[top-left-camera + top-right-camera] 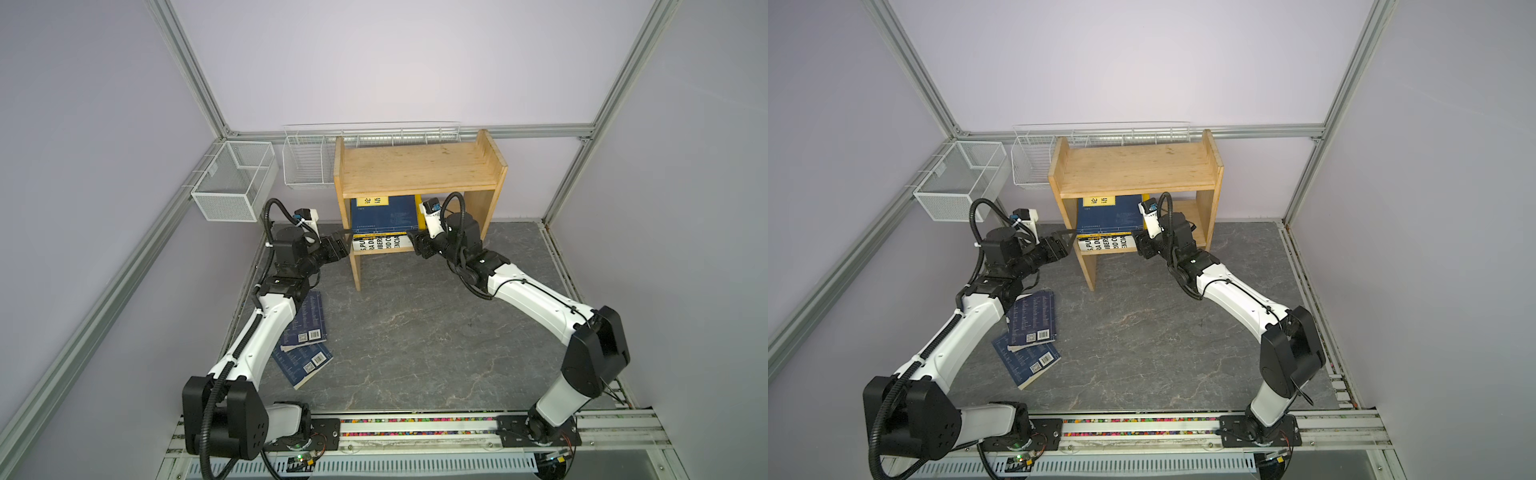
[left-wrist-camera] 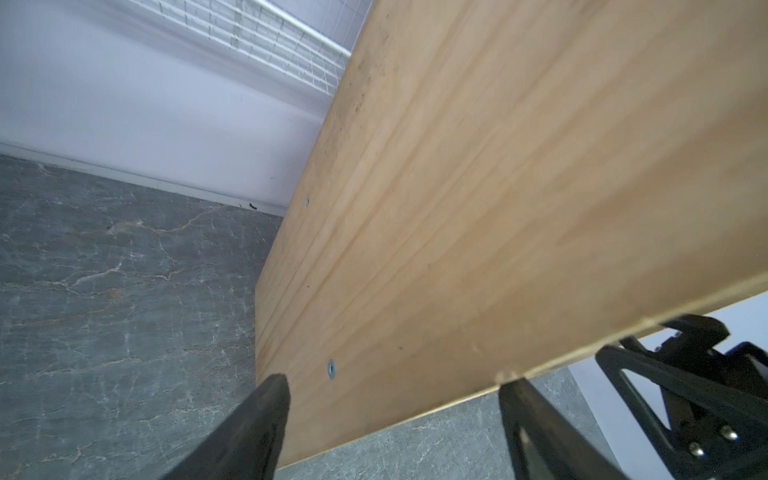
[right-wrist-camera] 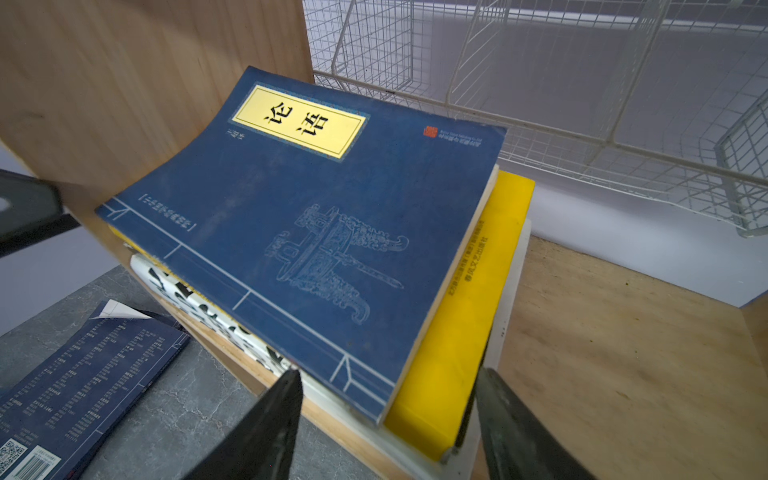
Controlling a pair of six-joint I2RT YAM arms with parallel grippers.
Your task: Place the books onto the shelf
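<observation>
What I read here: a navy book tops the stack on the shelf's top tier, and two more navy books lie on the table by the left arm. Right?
Wrong tier. The stack topped by the navy book sits on the shelf's lower tier, as both top views show. Two more navy books do lie on the table by the left arm.

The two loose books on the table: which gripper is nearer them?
Left. The left gripper sits beside the shelf, just beyond the loose books; the right gripper is farther over, at the shelved stack.
</observation>
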